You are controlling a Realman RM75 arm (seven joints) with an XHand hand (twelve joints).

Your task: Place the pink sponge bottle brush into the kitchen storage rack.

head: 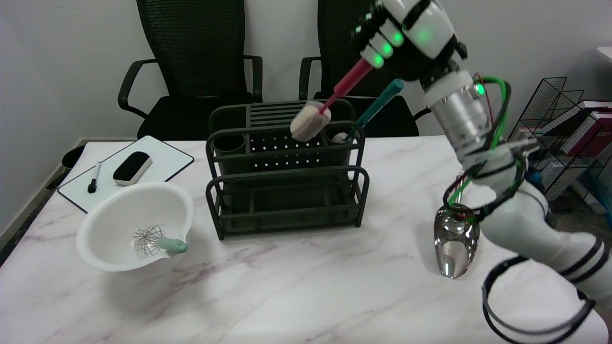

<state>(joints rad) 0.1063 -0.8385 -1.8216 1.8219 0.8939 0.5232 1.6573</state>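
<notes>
Above the far right corner of the dark green kitchen storage rack (287,191), the right hand (382,36) has its fingers clamped on the top end of the pink sponge bottle brush (330,102), which hangs in the air, tilted, sponge end lowest and leftmost. Its handle is pink-red and its sponge head pale and cylindrical, just over the rack's rim. Right beside it a teal-handled brush (377,107) leans in the rack's far right cup. Left of the rack sit a white bowl (114,215) holding a whisk (155,240) and a whiteboard (158,165). Bare marble table (296,286) spreads near the rack, while a shiny metal scoop (455,243) stands to the right
</notes>
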